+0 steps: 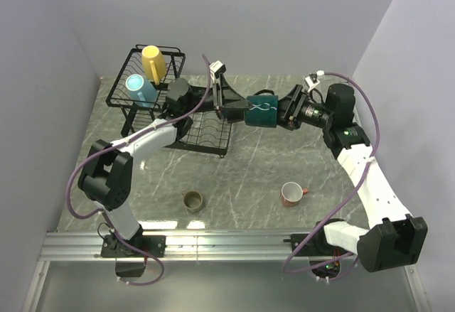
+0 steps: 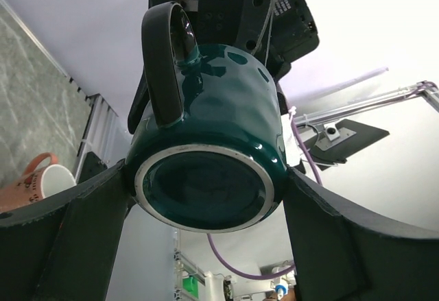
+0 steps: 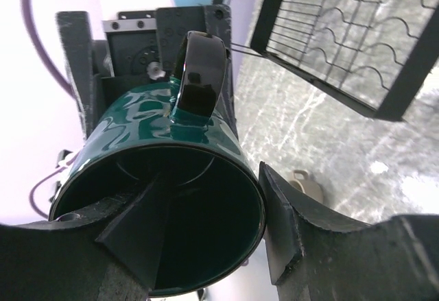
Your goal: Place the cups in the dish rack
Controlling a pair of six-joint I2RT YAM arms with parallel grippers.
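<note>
I've got the left gripper (image 1: pixel 238 109) clamped on the teal mug (image 1: pixel 261 111), airborne just right of the dish rack (image 1: pixel 210 136) edge. The right gripper (image 1: pixel 281 111) sits parted, astride the mug's rim.

Dark teal mug (image 1: pixel 261 111), black wire rack (image 1: pixel 210 133), grey white-veined tabletop (image 1: pixel 249 170)

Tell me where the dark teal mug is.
Top view, centre: the dark teal mug hangs between the left gripper and right gripper, just right of the dish rack.
</note>
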